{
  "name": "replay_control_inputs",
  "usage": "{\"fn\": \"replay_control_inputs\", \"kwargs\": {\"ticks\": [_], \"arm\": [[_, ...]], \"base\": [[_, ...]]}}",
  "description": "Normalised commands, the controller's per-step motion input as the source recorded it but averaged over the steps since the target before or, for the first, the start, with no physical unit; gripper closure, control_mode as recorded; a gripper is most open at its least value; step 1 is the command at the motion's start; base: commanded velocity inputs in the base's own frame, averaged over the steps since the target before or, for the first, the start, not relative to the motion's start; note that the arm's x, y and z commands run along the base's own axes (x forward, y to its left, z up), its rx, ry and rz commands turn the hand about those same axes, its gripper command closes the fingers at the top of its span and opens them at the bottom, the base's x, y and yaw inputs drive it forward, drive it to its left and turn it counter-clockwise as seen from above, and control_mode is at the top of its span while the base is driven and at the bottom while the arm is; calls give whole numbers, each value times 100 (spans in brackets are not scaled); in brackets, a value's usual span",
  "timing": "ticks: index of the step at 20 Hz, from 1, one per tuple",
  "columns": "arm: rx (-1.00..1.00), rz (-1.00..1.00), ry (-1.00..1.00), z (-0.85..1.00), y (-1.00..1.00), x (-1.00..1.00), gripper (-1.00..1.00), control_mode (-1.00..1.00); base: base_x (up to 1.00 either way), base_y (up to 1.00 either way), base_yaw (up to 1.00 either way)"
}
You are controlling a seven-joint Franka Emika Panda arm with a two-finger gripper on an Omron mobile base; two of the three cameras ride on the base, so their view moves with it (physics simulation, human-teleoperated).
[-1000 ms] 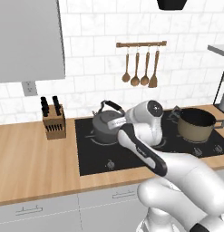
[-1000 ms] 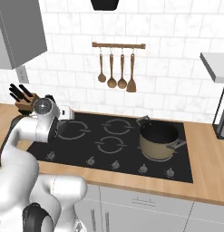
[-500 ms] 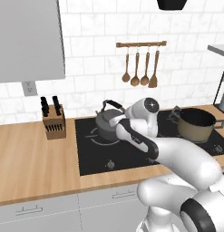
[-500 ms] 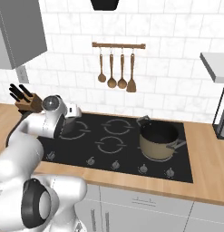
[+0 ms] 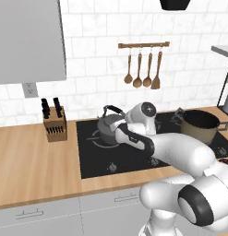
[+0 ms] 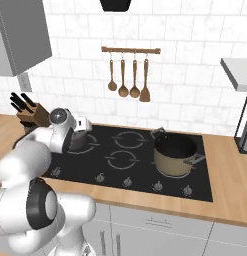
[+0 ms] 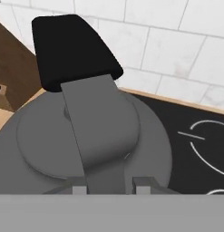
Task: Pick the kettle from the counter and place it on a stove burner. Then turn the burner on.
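kettle just above cooktop ring (rear left); gripper at its handle, grip state cannot be told.

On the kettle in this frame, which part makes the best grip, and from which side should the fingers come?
Grip the kettle by its black arched handle, coming down from above. The handle rises over the lid, leaving a gap for fingers to close across its narrow bar, while the squat round body looks too wide and smooth to pinch. In the hand view the handle is between the gripper's fingers.
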Motion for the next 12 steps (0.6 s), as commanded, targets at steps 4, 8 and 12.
{"fn": "replay_control_inputs", "kwargs": {"ticks": [4, 8, 12], "arm": [[0, 0, 0, -20, 0, 10, 100, -100], [0, 0, 0, -20, 0, 16, 100, -100], [0, 0, 0, -17, 0, 20, 100, -100]], "base": [[0, 0, 0], [0, 0, 0], [0, 0, 0]]}}
